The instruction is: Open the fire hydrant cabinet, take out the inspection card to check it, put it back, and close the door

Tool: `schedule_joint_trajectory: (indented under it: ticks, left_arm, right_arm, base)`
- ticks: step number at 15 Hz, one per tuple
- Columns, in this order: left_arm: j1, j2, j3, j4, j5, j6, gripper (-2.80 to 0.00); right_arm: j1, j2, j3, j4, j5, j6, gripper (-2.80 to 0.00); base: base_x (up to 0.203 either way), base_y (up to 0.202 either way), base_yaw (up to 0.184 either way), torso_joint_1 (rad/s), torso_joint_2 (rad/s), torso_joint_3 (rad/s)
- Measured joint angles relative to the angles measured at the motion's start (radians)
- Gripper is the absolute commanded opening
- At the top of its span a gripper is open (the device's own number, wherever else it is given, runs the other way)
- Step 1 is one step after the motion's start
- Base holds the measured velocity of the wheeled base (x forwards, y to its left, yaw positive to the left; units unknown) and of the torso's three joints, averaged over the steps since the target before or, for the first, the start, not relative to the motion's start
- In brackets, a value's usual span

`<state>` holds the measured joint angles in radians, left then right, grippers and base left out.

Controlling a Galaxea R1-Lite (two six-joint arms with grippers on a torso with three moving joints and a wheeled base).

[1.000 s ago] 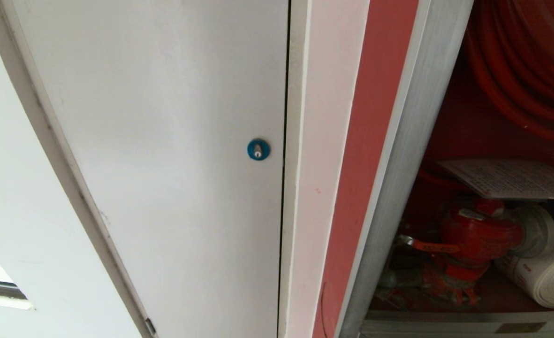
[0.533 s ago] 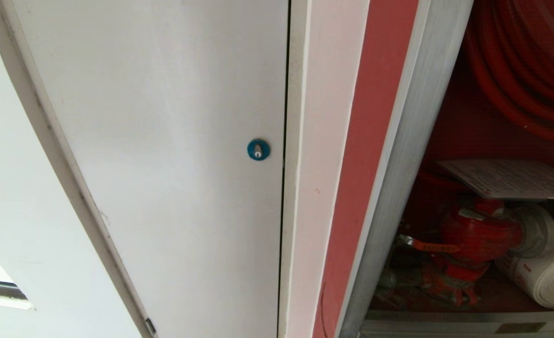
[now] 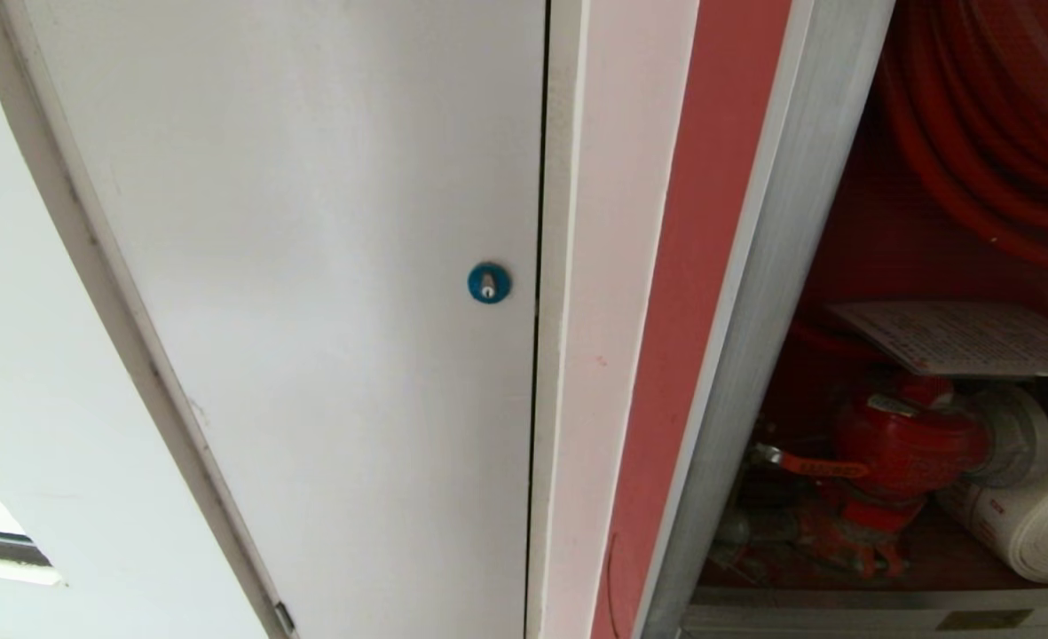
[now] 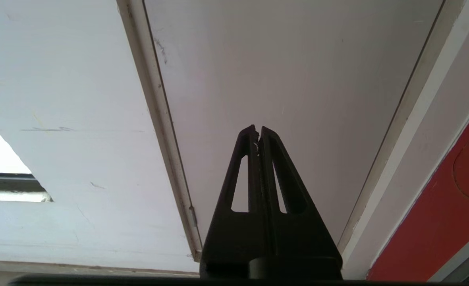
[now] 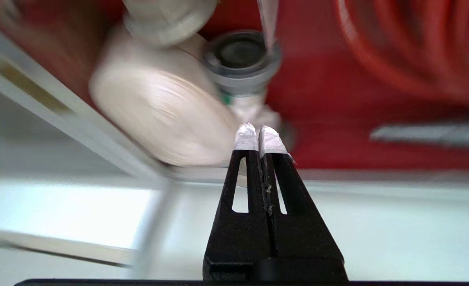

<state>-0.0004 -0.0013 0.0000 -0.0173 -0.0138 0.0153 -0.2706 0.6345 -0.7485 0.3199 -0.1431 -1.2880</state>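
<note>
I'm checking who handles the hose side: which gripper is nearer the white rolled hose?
Right. The right gripper, shut and empty, points at the white rolled hose inside the fire hydrant cabinet; the left gripper faces the white panel beside it.

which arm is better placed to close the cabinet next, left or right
Right. The right end effector, shut and empty, faces the open red-lined silver cabinet, where the whitish printed card lies. The left end effector points at the plain white panel.
</note>
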Motion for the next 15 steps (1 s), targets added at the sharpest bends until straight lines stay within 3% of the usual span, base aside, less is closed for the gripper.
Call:
schedule_joint_trajectory:
  ticks: [2, 6, 8, 12, 15]
  left_arm:
    - [0.0, 0.0, 0.0, 0.0, 0.0, 0.0, -2.8]
    - [0.0, 0.0, 0.0, 0.0, 0.0, 0.0, -2.8]
    - [0.0, 0.0, 0.0, 0.0, 0.0, 0.0, -2.8]
    - [0.0, 0.0, 0.0, 0.001, 0.0, 0.0, -2.8]
    - [0.0, 0.0, 0.0, 0.0, 0.0, 0.0, -2.8]
  right_arm:
    - [0.033, -0.003, 0.001, 0.022, 0.004, 0.173, -2.8]
    - [0.194, -0.031, 0.028, 0.039, 0.008, 0.611, -2.8]
    - [0.233, -0.086, 0.067, 0.039, 0.036, 0.809, -2.8]
    - [0.251, -0.252, 0.178, 0.034, 0.114, 1.108, -2.8]
    - [0.266, -0.382, 0.247, 0.032, 0.136, 1.278, -2.8]
  base:
    - [0.0, 0.0, 0.0, 0.0, 0.0, 0.0]
    - [0.0, 0.0, 0.0, 0.0, 0.0, 0.0]
    - [0.0, 0.0, 0.0, 0.0, 0.0, 0.0]
    - [0.0, 0.0, 0.0, 0.0, 0.0, 0.0]
    - [0.0, 0.0, 0.0, 0.0, 0.0, 0.0]
